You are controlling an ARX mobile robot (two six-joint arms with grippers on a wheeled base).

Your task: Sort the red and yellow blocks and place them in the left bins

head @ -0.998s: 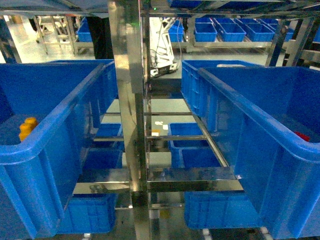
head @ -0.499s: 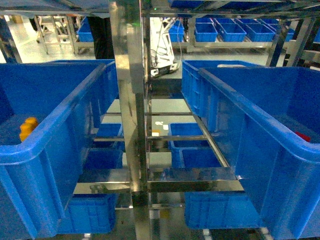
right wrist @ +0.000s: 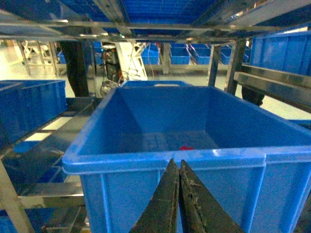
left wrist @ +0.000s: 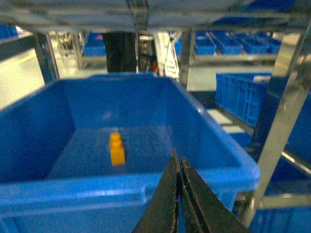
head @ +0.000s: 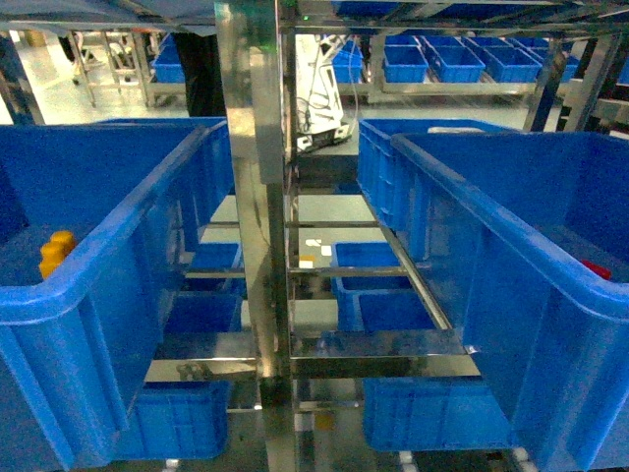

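Blocks lie apart in separate crates, neither one in a gripper. At the bottom centre of the left wrist view, the left gripper points forward with its two dark fingers pressed together and nothing between them, its tips in front of the near rim of the left crate. Past that rim, on the crate floor a little left of the frame's centre, sits the yellow block, its studs facing up. In the head view the same yellow block peeks over the near wall at the left edge of the frame.

At the bottom centre of the right wrist view, the right gripper is likewise closed tight, fingers touching along their length and holding nothing, its tips in front of the near wall of the right crate. Just beyond that rim, near the middle of the frame, a small patch of the red block shows on the crate floor; most of it is hidden by the rim. The head view shows the red block as a sliver at the right edge.

Between the two crates in the head view stands a shiny metal post. Further back, along the top of the frame, rows of smaller blue bins sit on shelving.
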